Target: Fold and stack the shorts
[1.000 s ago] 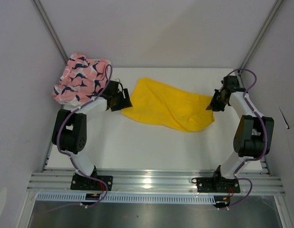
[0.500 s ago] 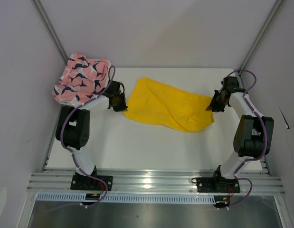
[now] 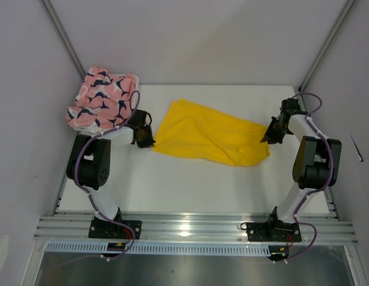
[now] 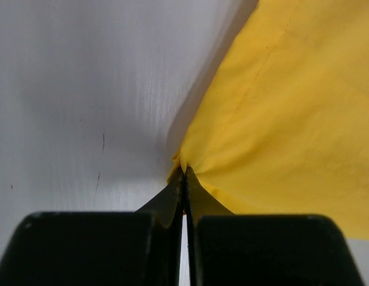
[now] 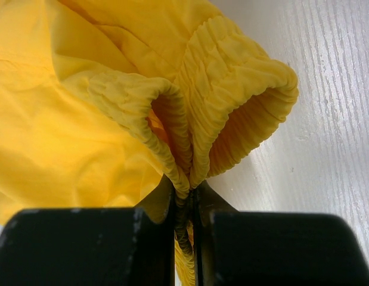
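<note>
The yellow shorts [image 3: 208, 136] lie stretched across the middle of the white table. At their left corner, my left gripper [image 3: 149, 143] is shut on a pinch of the yellow cloth [image 4: 279, 119], its jaws pressed together on the hem tip. My right gripper [image 3: 265, 138] is shut on the gathered elastic waistband [image 5: 232, 77] at the shorts' right end, ribbed folds bunched between the jaws. The pink shorts with navy-and-white print [image 3: 101, 98] sit crumpled at the far left corner, behind the left arm, untouched.
Grey walls close in the table [image 3: 190, 185] on the left, back and right. Both arm bases are bolted to the metal rail [image 3: 190, 229] at the near edge.
My left gripper has gone from open to shut on the shorts' left corner and drawn slightly leftward and nearer. The yellow cloth now lies pulled flatter. The right gripper kept its grip, shifting slightly nearer.
</note>
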